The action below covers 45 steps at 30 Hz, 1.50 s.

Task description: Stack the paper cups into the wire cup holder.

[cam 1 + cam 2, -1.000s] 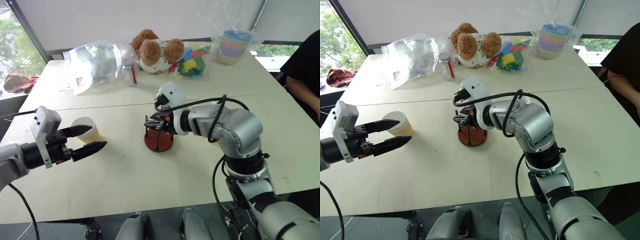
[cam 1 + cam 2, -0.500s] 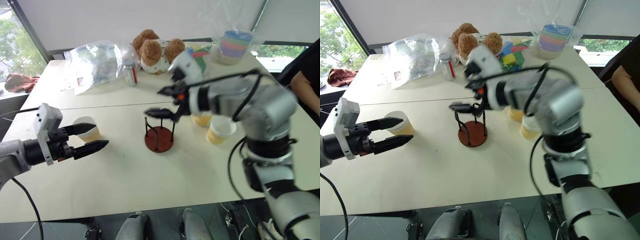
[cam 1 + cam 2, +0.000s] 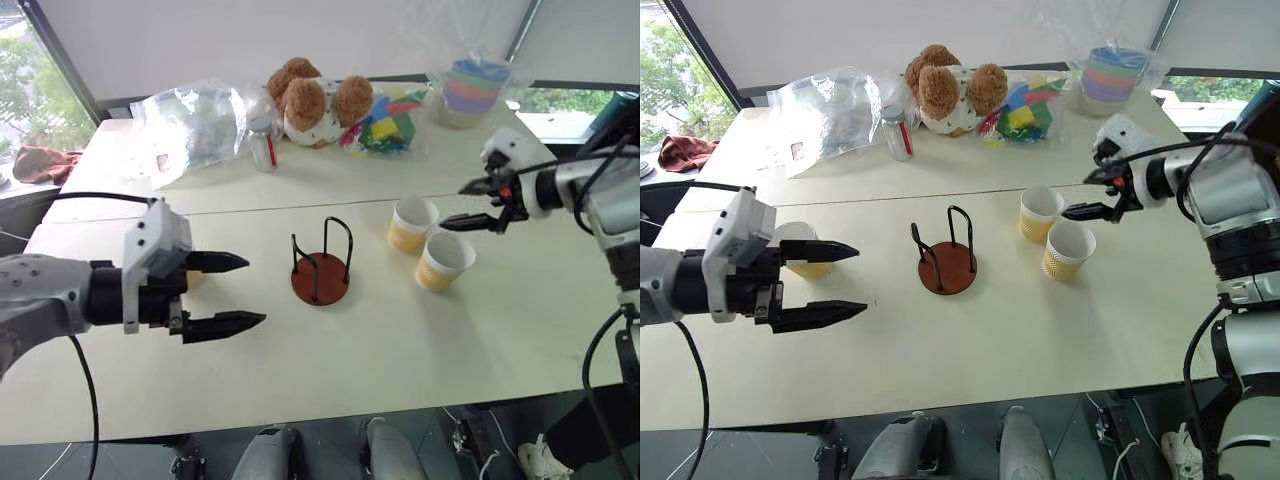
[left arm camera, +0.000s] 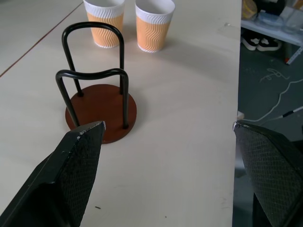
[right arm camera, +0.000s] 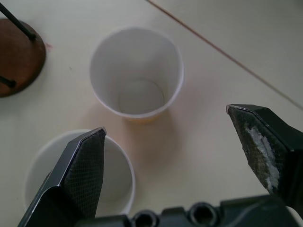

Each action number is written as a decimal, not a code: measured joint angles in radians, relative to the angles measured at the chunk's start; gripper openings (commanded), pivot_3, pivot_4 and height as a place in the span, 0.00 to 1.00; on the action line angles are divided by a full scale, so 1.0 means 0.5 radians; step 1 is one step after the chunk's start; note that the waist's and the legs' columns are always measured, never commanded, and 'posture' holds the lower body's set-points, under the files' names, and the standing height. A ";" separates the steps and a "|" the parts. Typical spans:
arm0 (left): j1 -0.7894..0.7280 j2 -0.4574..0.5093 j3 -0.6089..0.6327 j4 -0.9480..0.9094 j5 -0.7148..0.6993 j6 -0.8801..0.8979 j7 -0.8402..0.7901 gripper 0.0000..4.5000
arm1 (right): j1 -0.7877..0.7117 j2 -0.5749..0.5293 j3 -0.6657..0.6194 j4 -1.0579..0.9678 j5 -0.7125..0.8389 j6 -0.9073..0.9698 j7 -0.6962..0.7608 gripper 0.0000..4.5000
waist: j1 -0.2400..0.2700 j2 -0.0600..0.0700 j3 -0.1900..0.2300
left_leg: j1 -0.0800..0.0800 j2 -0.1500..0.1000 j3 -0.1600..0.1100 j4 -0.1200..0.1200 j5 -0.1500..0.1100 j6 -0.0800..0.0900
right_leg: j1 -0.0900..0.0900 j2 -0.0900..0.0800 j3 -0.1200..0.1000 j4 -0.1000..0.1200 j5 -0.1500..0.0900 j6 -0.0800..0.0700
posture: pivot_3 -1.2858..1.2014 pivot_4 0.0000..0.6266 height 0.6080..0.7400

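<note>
My left end effector (image 3: 820,282) hangs with fingers apart, half hiding one paper cup (image 3: 800,250). The wire cup holder (image 3: 946,254) stands empty mid-desk (image 3: 970,340). Beyond, my right end effector (image 3: 1088,194) gapes beside two upright cups (image 3: 1040,213).

Silver-grey arm casings, black joint bands. White camera block on each wrist. Loose black cables along both arms. Left gripper (image 3: 228,294), right gripper (image 3: 468,206): black fingers, cross-hatched pads.
</note>
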 measured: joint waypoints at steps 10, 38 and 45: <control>0.073 -0.012 0.000 0.022 0.061 -0.012 -0.001 1.00 | 0.165 0.000 -0.111 -0.054 -0.022 0.182 -0.007 0.99 | 0.016 0.000 0.000 | 0.000 -0.001 0.000 0.002 0.000 0.000 | 0.002 -0.001 0.000 -0.001 0.000 0.000 | 0.52 0.24 1.00; 0.136 -0.069 -0.006 0.169 0.296 -0.118 -0.138 1.00 | -0.455 -0.005 -0.188 -0.345 0.121 0.087 0.531 0.01 | 0.000 0.003 0.002 | 0.001 0.001 -0.001 0.002 0.000 0.000 | 0.001 0.002 -0.001 0.002 0.000 0.000 | 0.52 0.24 1.00; 0.174 -0.084 -0.039 0.196 0.381 -0.161 -0.171 1.00 | -0.905 0.432 -0.086 -0.073 0.141 -0.118 0.763 0.01 | 0.019 0.001 0.001 | 0.001 0.000 -0.006 0.003 0.000 -0.001 | 0.002 0.000 -0.002 0.003 0.000 0.000 | 0.52 0.24 1.00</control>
